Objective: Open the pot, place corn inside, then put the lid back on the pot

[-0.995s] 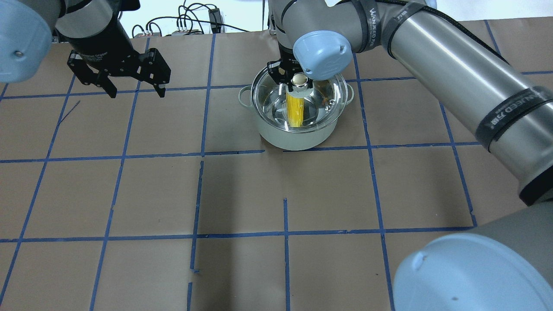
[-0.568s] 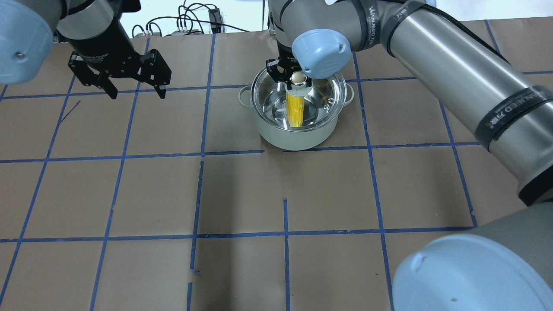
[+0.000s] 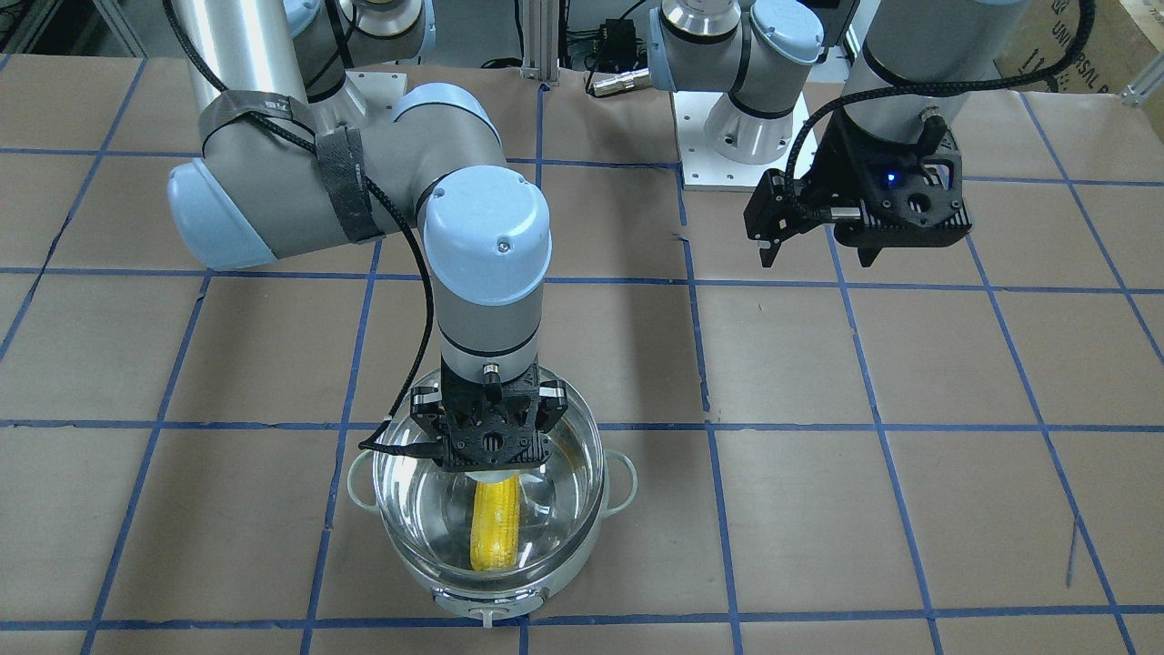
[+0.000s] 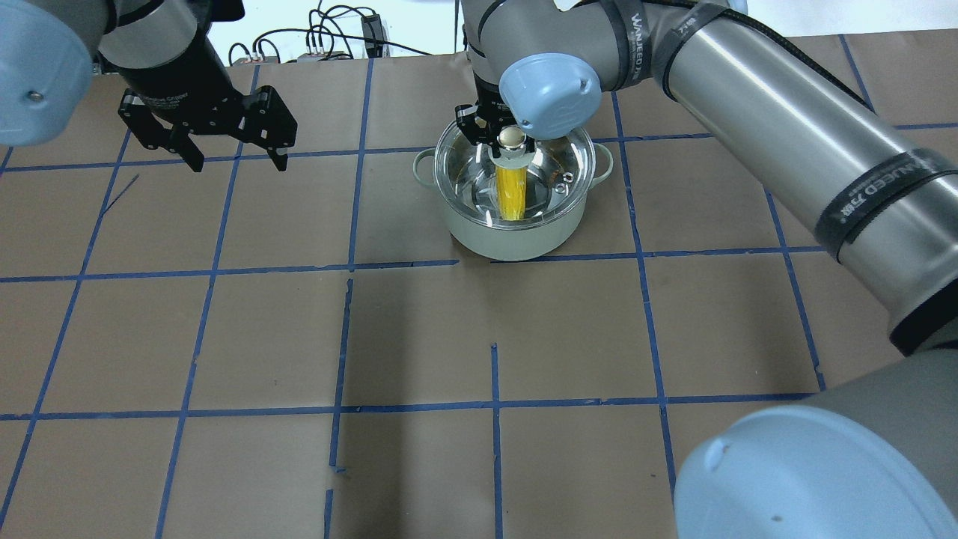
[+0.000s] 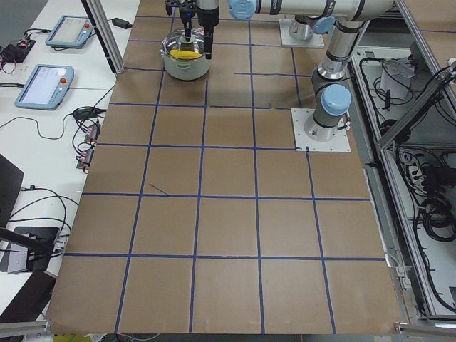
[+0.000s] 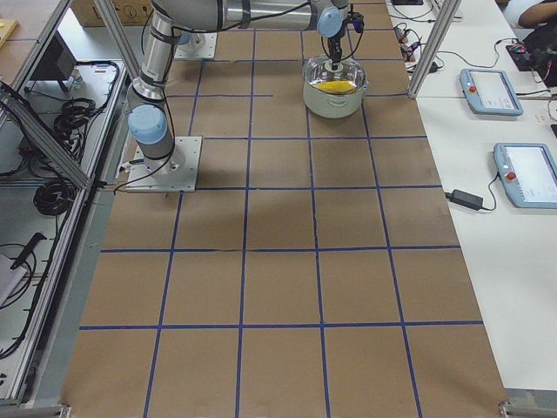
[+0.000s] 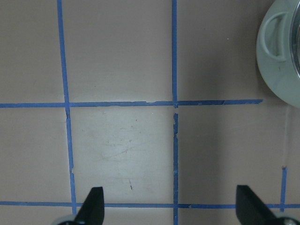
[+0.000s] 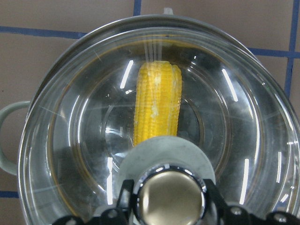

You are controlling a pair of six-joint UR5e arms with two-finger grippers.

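Note:
The pale grey pot [image 4: 516, 238] stands on the far middle of the table, with the yellow corn [image 4: 511, 196] lying inside it. The clear glass lid [image 4: 569, 161] covers the pot's opening, level with its rim or just over it. My right gripper [image 4: 511, 138] is shut on the lid's knob; in the right wrist view its fingers [image 8: 213, 199] clasp the knob above the corn [image 8: 157, 108]. My left gripper [image 4: 239, 161] hangs open and empty over bare table to the pot's left, and the left wrist view shows the pot's handle [image 7: 276, 28] at its upper right.
Brown paper with a blue tape grid [image 4: 494, 408] covers the table. Cables [image 4: 329, 37] lie beyond the far edge. Tablets [image 6: 492, 91] and a power brick [image 6: 466, 198] rest on a side table. The arm base plates [image 3: 737, 146] stand near the robot.
My right gripper has barely moved, shifting very slightly left with the lid, and the lid still lines up with the pot's rim. The left arm has not moved.

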